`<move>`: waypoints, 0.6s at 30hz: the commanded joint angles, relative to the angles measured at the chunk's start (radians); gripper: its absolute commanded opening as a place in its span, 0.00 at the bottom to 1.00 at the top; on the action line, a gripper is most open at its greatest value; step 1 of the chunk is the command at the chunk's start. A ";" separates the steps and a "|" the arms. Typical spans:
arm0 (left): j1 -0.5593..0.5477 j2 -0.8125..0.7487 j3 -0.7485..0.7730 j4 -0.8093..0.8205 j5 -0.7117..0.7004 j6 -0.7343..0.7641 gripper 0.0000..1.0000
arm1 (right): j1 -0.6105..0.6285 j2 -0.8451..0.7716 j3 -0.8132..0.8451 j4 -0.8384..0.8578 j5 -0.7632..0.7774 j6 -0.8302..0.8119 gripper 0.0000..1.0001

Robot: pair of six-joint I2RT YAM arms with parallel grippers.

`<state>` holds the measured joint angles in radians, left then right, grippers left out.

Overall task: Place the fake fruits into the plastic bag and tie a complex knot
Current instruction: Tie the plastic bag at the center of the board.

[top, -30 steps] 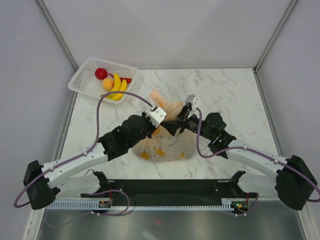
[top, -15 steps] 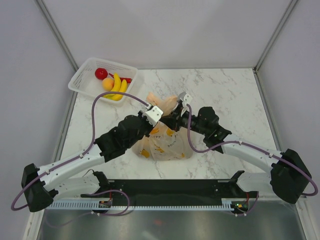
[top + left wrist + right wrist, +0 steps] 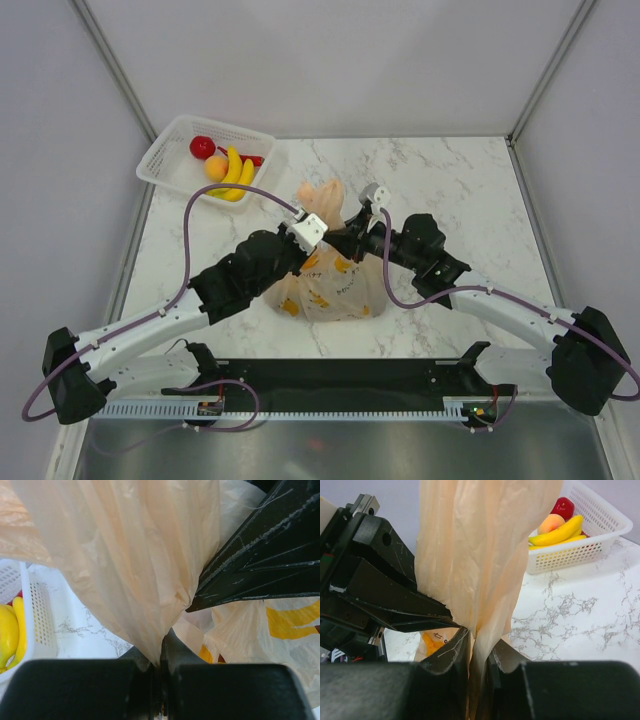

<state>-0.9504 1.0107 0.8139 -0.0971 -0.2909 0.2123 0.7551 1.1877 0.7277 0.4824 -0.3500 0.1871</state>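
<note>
Standing at the centre of the top view, one plastic bag [image 3: 335, 285] is seen on the marbled surface [image 3: 470, 190], its peach film printed with yellow-orange shapes. Its handle strips [image 3: 322, 197] are gathered into a single upright bunch just above the bag's body, and two grippers are met at the base of that bunch, one from the lower left and one from the lower right.

In the left wrist view, the left gripper [image 3: 161, 652] is closed tight on a pinched fold of the peach film, which fans out upward across most of the frame. In the right wrist view, the right gripper [image 3: 476, 640] is likewise clamped narrowly on the hanging film, with the black body of the other gripper just beside it at the left. Whether the strips are twisted or knotted cannot be told. How many fruits lie inside the bag cannot be counted through the film.

One white lattice basket [image 3: 158, 147] is set in the upper left of the top view, well apart from the bag. Four kinds of fruit are counted in it: one red apple [image 3: 202, 147], one orange peach [image 3: 216, 167], one bunch of yellow bananas [image 3: 236, 176], and one red chili [image 3: 256, 160], partly hidden behind the bananas.
</note>
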 commanded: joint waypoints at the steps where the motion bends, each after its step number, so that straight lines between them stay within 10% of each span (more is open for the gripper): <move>1: -0.002 -0.004 0.004 0.048 0.039 0.030 0.02 | 0.000 -0.010 0.032 0.009 -0.009 -0.005 0.25; 6: -0.002 -0.001 0.004 0.042 0.035 0.039 0.02 | -0.002 -0.022 0.016 0.005 0.000 -0.009 0.23; 10: -0.002 0.000 0.002 0.036 0.042 0.048 0.02 | -0.002 -0.036 0.007 0.024 0.000 0.000 0.56; 18: -0.004 0.009 0.002 0.031 0.056 0.050 0.02 | -0.002 -0.011 0.045 0.050 -0.004 0.052 0.65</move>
<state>-0.9504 1.0149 0.8139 -0.0982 -0.2523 0.2272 0.7551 1.1770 0.7280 0.4664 -0.3439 0.2081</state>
